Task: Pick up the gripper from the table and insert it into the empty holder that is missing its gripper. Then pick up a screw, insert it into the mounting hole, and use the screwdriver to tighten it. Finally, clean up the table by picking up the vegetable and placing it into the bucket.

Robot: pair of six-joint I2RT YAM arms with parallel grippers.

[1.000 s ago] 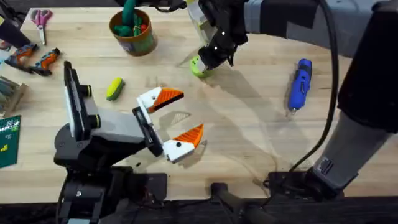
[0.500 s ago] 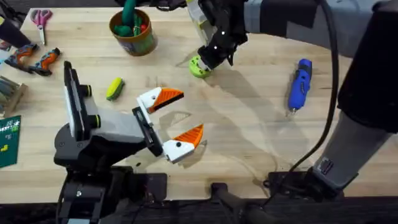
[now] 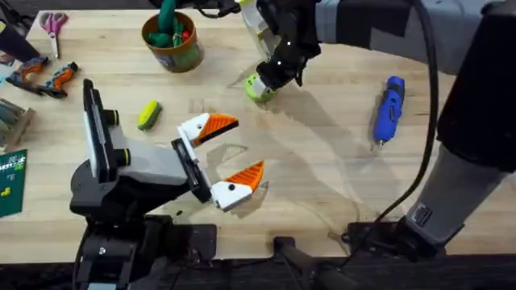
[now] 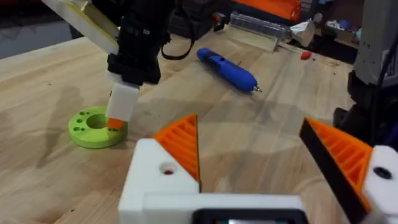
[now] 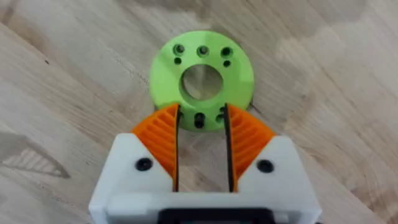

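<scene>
My right gripper (image 3: pixel 274 76) reaches across to the far middle and hangs over a flat green disc (image 3: pixel 256 89). In the right wrist view its orange pads (image 5: pixel 163 134) stand narrowly open astride a small dark spot on the disc's rim (image 5: pixel 165 78). I cannot tell whether that spot is a screw. My left gripper (image 3: pixel 234 151) rests open and empty at the table's middle. The blue screwdriver (image 3: pixel 389 109) lies at the right. The yellow-green vegetable (image 3: pixel 148 114) lies left of centre, with the bucket (image 3: pixel 171 44) beyond it. The loose gripper and the empty holder are out of view.
Scissors (image 3: pixel 53 23) and orange-and-black hand tools (image 3: pixel 44 76) lie at the far left. A green card (image 3: pixel 11 181) lies at the left edge. Cables run along the near edge. Bare wood lies between the left gripper and the screwdriver.
</scene>
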